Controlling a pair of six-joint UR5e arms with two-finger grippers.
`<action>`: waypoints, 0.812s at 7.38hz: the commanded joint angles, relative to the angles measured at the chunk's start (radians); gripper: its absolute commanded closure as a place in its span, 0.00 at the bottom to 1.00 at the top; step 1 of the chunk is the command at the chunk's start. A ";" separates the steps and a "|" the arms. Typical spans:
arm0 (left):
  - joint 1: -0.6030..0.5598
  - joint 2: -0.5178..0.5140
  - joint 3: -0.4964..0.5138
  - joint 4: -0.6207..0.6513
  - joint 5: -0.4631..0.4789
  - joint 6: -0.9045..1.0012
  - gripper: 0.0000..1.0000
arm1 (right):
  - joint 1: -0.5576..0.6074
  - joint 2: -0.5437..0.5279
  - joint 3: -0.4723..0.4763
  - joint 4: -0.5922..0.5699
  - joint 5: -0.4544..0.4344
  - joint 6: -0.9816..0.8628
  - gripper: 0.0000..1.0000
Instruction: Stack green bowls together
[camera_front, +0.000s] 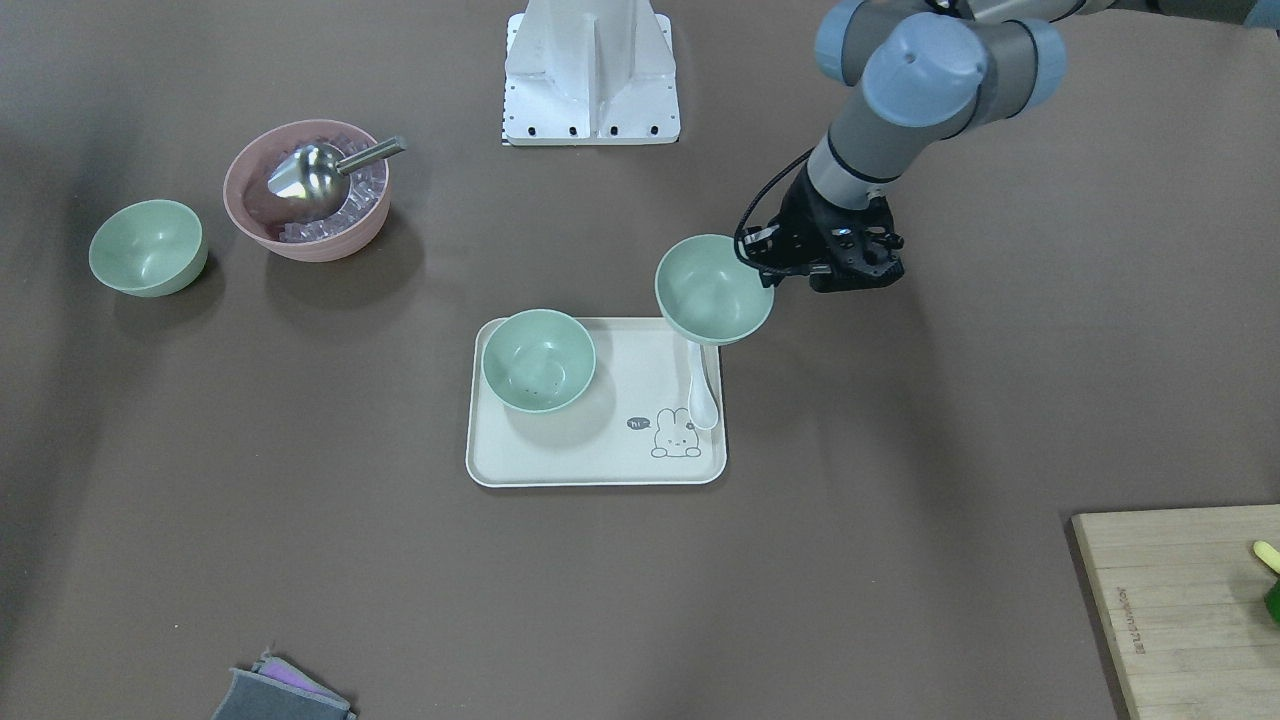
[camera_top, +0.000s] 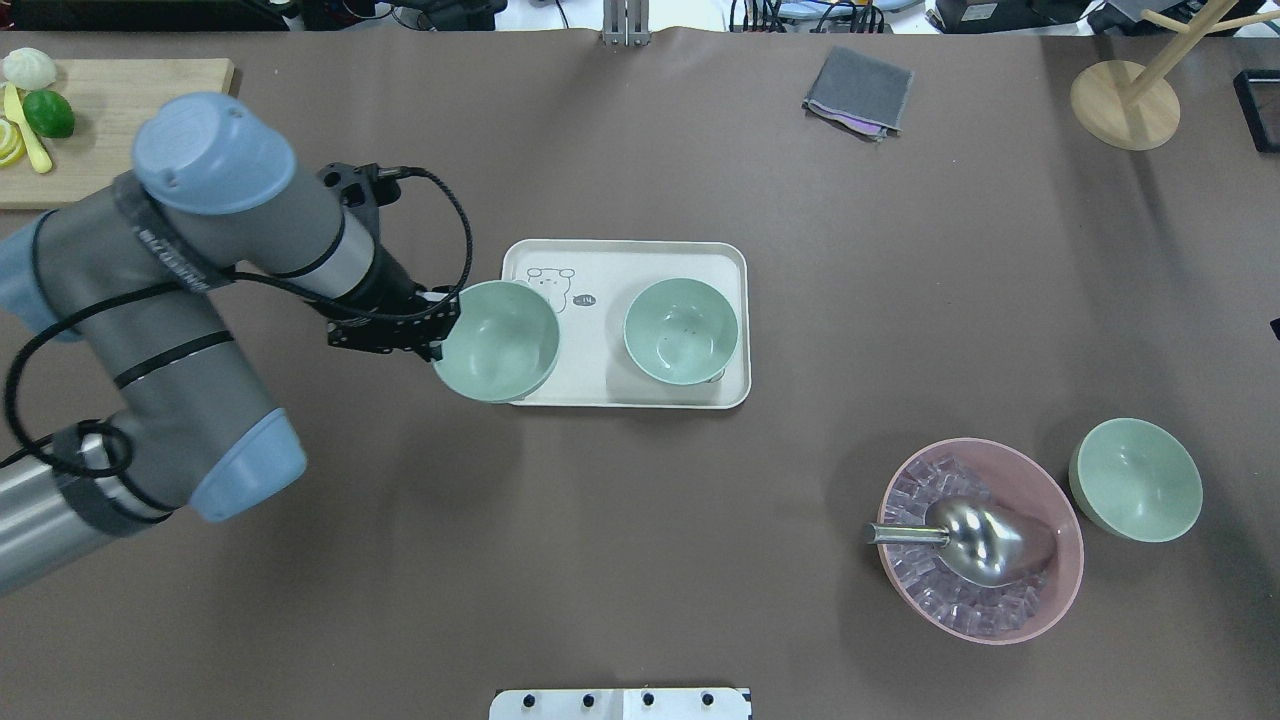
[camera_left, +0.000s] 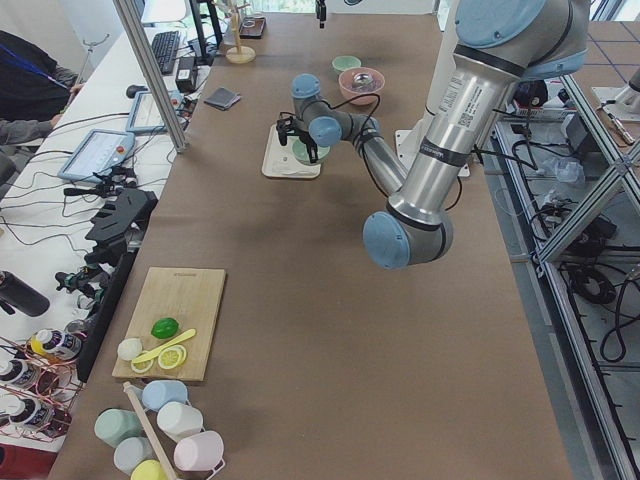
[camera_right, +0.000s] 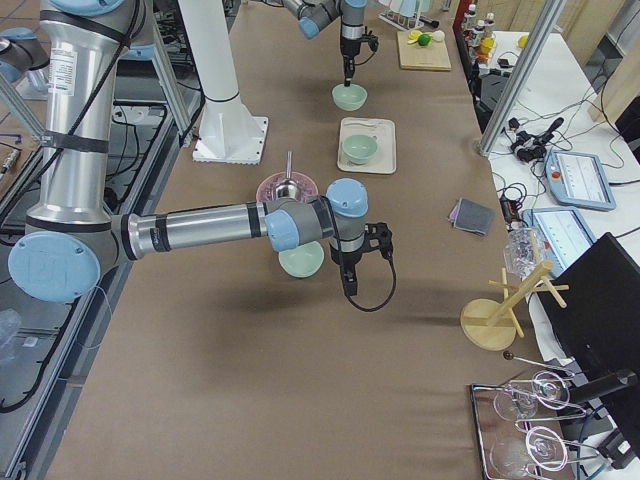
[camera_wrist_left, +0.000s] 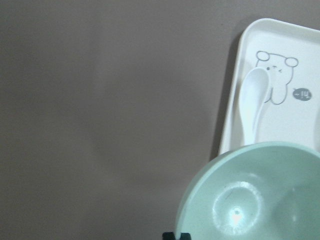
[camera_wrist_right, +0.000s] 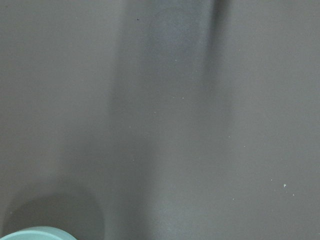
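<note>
Green bowl (camera_front: 713, 290), rim clamped in left end effector (camera_front: 767, 272), half hides the spoon (camera_front: 703, 400).

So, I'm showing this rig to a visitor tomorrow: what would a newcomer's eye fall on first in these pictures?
First, the left claw gripping a green bowl by its rim, held over the left edge of the white tray, where another green bowl sits. Next, far to the robot's right, a pink bowl holding a metal scoop, with the third green bowl beside it.
</note>
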 joint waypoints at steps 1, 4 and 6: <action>0.009 -0.169 0.140 0.012 -0.004 -0.102 1.00 | -0.002 0.000 0.000 0.000 0.001 0.001 0.00; 0.012 -0.326 0.289 0.010 -0.001 -0.205 1.00 | -0.002 0.003 0.000 0.000 -0.002 0.003 0.00; 0.101 -0.341 0.291 -0.001 0.111 -0.269 1.00 | -0.002 0.005 0.000 0.000 -0.002 0.003 0.00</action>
